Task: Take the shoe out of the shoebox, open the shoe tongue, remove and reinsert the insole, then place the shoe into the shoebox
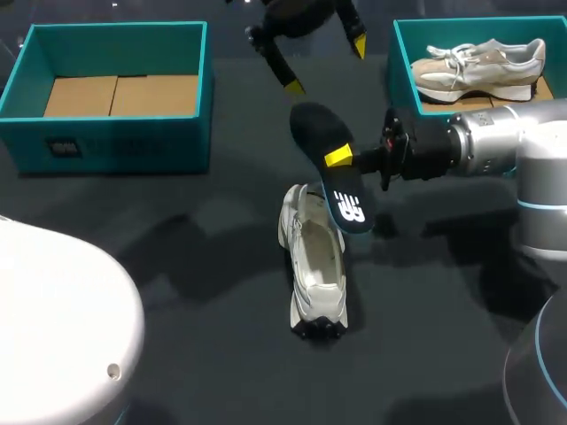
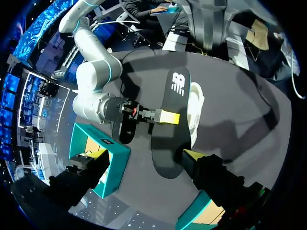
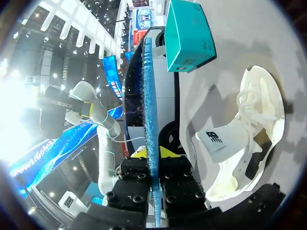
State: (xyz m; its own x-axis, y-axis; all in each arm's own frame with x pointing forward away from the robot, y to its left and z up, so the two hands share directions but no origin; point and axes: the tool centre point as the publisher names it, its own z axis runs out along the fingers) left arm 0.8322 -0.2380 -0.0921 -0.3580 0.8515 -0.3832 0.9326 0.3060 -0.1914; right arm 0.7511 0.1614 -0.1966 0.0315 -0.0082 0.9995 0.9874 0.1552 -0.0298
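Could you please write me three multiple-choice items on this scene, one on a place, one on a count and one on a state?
1. Where is the white shoe under the black insole?
A in a box
B on the table
C held in the air

2. How many teal shoeboxes are there?
A one
B two
C three

3. What state is the right gripper in?
A open, empty
B shut on a lace
C shut on the insole

Answers:
1 B: the shoe lies on the dark tabletop.
2 B: the left shoebox and the right shoebox.
3 C: both fingers pinch the insole.
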